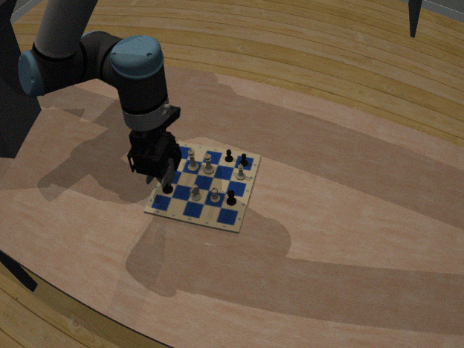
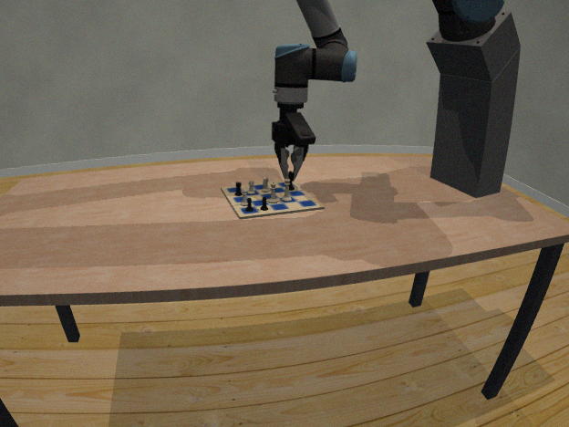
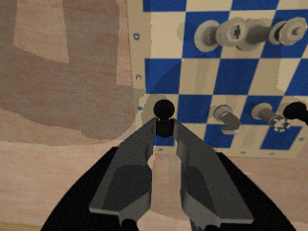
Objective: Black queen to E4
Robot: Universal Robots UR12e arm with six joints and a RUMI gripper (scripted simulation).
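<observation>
The black queen is a dark piece with a round top. It stands upright on a light square at the board's edge, beside the letter B in the wrist view. My gripper points straight down over it and is shut on its body, with one finger on each side. Its base looks level with the board. The small blue-and-cream chessboard lies on the wooden table.
Several white pieces stand in the rows beyond the queen. A white knight is two squares away in its row. Black pawns stand on the far side. The arm's grey base column stands at the table's right.
</observation>
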